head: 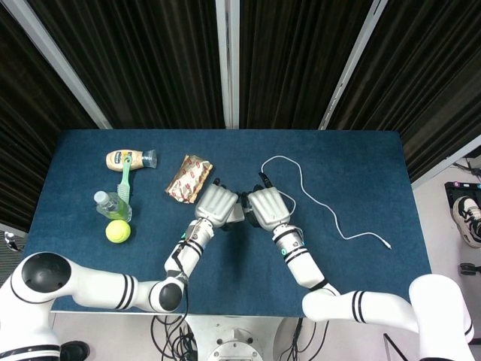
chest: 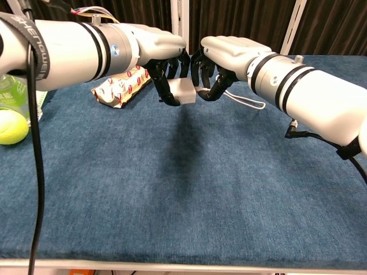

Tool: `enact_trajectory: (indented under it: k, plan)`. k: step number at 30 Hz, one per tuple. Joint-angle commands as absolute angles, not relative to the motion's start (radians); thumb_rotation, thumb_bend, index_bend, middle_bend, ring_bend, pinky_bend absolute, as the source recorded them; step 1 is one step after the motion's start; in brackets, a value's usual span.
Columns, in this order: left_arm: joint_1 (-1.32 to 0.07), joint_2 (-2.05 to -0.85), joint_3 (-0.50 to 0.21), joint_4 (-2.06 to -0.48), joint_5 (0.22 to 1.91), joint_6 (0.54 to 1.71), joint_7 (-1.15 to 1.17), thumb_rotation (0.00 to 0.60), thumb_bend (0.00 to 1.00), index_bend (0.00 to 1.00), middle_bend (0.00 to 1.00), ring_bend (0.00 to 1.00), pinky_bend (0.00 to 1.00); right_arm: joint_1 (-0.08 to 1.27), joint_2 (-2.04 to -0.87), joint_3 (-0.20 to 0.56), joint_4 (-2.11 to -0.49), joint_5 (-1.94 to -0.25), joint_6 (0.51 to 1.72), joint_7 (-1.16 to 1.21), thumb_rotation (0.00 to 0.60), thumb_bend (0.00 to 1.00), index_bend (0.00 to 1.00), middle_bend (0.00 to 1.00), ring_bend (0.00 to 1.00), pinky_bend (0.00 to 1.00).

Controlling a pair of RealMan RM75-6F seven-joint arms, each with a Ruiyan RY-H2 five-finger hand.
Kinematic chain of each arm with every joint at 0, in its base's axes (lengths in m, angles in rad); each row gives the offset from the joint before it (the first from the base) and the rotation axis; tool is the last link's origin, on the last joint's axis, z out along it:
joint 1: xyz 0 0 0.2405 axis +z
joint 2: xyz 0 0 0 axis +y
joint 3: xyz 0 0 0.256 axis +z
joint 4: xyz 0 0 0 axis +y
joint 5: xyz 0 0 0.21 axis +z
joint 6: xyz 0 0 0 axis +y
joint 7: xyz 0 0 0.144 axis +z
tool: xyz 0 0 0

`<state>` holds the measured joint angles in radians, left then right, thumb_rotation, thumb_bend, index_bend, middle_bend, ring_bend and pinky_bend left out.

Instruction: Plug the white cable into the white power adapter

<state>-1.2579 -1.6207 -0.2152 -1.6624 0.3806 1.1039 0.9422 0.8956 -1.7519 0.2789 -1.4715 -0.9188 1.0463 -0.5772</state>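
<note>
My left hand grips the white power adapter above the table's middle. My right hand pinches the plug end of the white cable and holds it against the adapter's right face. The plug itself is hidden between the fingers. The cable loops back over the blue cloth and trails right to its free end.
A snack wrapper lies just behind my left hand. At the left are a tennis ball, a small clear bottle, a green brush and a sauce bottle. The blue cloth covers the table.
</note>
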Motion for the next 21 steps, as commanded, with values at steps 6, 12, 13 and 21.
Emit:
enact_trajectory:
  k: [6,12,13,21]
  plan:
    - [-1.263,-1.626,-0.217,-1.659,0.381,1.101,0.941,0.484,0.24,0.42,0.48,0.34,0.19,0.901,-1.775,0.279,-1.461,-0.916,1.054,-0.576,0.600,0.37,0.70,0.55,0.33,0.00]
    - [-1.266,-1.629,-0.216,-1.656,0.378,1.098,0.942,0.480,0.24,0.42,0.48,0.34,0.19,0.903,-1.784,0.280,-1.457,-0.914,1.057,-0.577,0.600,0.37,0.70,0.55,0.33,0.00]
    - [-1.265,-1.628,-0.216,-1.656,0.378,1.098,0.941,0.481,0.24,0.42,0.48,0.34,0.19,0.903,-1.785,0.280,-1.455,-0.915,1.058,-0.578,0.600,0.37,0.70,0.54,0.33,0.00]
    - [-1.249,-1.610,-0.212,-1.663,0.393,1.090,0.913,0.484,0.24,0.42,0.48,0.34,0.19,0.889,-1.773,0.270,-1.462,-0.922,1.065,-0.567,0.600,0.27,0.52,0.46,0.29,0.00]
